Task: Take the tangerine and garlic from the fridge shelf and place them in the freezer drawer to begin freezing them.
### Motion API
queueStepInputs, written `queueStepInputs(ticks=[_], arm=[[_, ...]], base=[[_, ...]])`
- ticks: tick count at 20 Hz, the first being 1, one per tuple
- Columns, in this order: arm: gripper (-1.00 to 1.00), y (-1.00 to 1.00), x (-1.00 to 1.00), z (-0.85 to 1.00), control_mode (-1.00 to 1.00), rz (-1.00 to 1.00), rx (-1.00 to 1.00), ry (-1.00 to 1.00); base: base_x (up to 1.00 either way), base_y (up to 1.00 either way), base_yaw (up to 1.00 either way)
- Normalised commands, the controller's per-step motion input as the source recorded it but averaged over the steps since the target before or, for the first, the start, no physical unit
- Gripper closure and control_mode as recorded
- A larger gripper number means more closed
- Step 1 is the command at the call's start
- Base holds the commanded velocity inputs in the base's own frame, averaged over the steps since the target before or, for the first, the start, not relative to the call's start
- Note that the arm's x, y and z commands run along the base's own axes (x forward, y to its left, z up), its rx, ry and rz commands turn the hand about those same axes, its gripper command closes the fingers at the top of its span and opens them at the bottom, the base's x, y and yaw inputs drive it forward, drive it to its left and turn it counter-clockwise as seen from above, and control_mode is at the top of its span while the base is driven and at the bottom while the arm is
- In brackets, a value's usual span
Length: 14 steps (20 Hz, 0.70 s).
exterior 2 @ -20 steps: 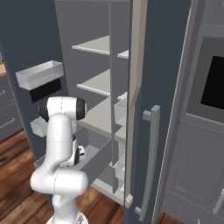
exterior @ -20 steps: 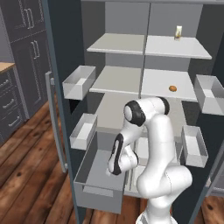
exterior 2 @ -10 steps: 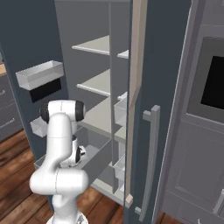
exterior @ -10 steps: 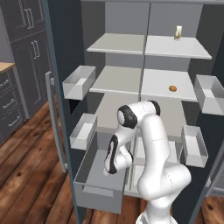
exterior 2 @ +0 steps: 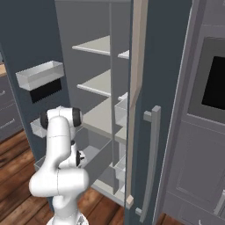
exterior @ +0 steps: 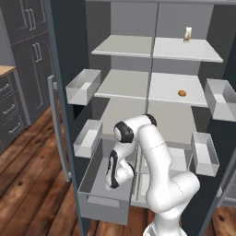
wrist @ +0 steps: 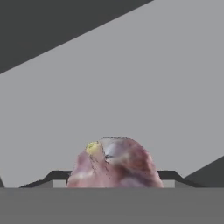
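The garlic (wrist: pixel 114 162) has a mottled pinkish, papery-looking skin with a dull sheen; the freezer drawer (exterior: pixel 103 193) looks like smooth matt grey plastic; the fridge shelf (exterior: pixel 175 90) is flat, pale and matt; the tangerine (exterior: pixel 182 93) on it is dull orange-brown; the floor (exterior: pixel 32 184) is brown wood with visible grain and a slight gloss; the arm (exterior: pixel 156 161) is glossy white plastic with dark joints.

Tiny round orange-brown tangerine (exterior: pixel 182 93) sits on flat light grey fridge shelf (exterior: pixel 166 90), right half. Pinkish-white rounded garlic bulb (wrist: pixel 114 164) w/ yellowish tip, over wide grey open-top freezer drawer (exterior: pixel 94 184).
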Motion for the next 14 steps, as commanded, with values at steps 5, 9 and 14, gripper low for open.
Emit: queueStepInputs(ticks=[5, 9, 14], arm=[[1.0, 0.02, 0.3, -0.5, -1.0, 0.0, 0.0, 0.01], [1.0, 0.0, 0.41, -0.42, -1.0, 0.0, 0.0, 0.01], [1.0, 0.0, 0.44, -0.48, -1.0, 0.0, 0.0, 0.01]], base=[[0.0, 0.0, 0.0], [0.0, 0.0, 0.0], [0.0, 0.0, 0.0]])
